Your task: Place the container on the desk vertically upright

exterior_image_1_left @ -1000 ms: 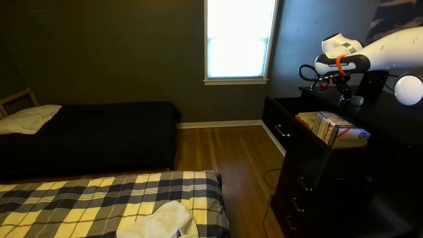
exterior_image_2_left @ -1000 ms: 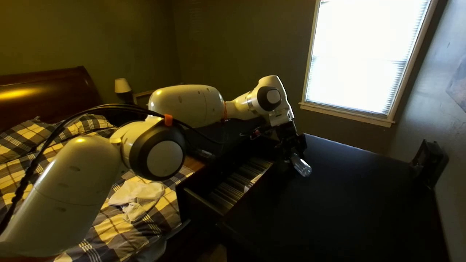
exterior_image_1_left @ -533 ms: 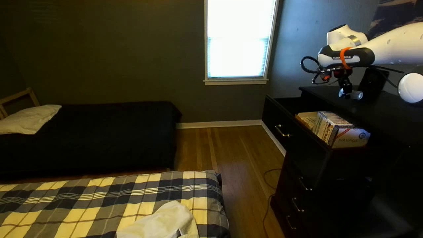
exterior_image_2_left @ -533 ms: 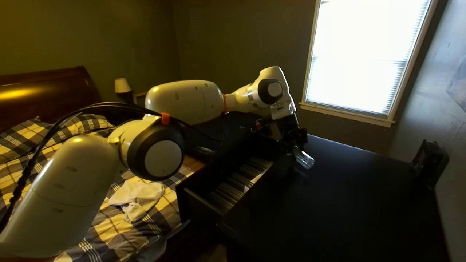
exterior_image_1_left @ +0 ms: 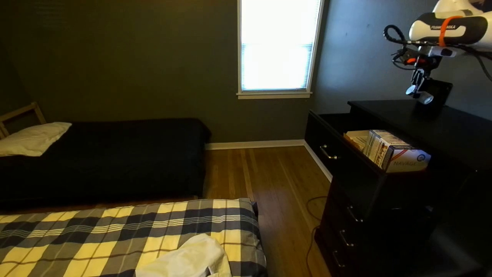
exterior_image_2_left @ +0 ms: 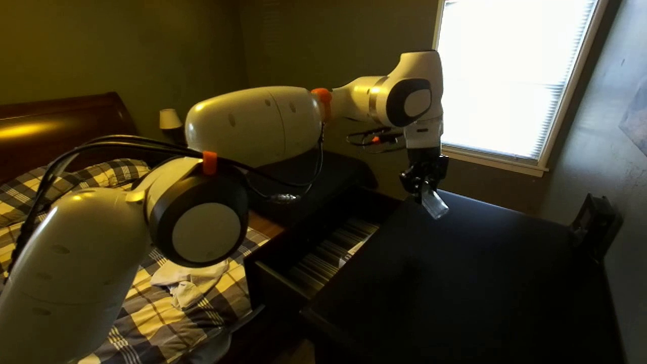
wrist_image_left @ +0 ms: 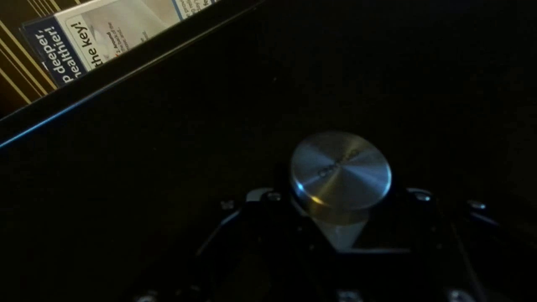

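The container [exterior_image_2_left: 434, 203] is a small clear, pale grey cylinder with a round brushed-metal lid. My gripper [exterior_image_1_left: 419, 89] is shut on it near its lid end. It is held in the air above the black desk [exterior_image_2_left: 480, 283], tilted, with its clear end pointing down and away from the lid. In the wrist view the lid [wrist_image_left: 340, 172] faces the camera between the two dark fingers, and most of the body is hidden behind them. The desk top [exterior_image_1_left: 453, 119] lies below the container in an exterior view.
The desk's top drawer [exterior_image_1_left: 342, 152] is pulled out and holds a row of cases and a white box [exterior_image_1_left: 409, 159]. A dark upright object [exterior_image_2_left: 596, 227] stands on the desk by the wall. A plaid bed [exterior_image_1_left: 134, 231] lies beside the desk.
My gripper has risen with the container, moving right in both exterior views. The wrist has turned more upright, and the container has gone from nearly level to sloping down in an exterior view.
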You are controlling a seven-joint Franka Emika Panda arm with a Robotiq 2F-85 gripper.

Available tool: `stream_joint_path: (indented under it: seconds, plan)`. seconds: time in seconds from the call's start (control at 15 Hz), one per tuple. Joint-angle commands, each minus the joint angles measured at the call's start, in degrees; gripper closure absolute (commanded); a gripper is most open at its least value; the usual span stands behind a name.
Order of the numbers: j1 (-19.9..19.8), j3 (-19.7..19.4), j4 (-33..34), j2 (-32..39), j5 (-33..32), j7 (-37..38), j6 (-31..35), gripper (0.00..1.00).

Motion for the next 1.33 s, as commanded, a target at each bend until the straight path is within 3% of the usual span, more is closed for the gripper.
stream_joint_path:
  seconds: [0.0, 0.4, 0.8, 1.2, 1.27]
  plan:
    - [-5.32, 3.11, 0.11, -0.74, 9.99, -2.67, 1.13, 0.76]
    - [-12.68, 7.46, -0.51, 0.2, 26.39, -8.13, 2.92, 0.76]
    - [-20.12, 12.41, -1.53, 3.22, 41.92, -19.48, 1.69, 0.76]
    - [-26.51, 17.61, -0.87, 9.21, 53.9, -27.75, -4.4, 0.76]
    - [-25.9, 15.55, 0.34, 10.47, 57.15, -28.1, -7.37, 0.76]
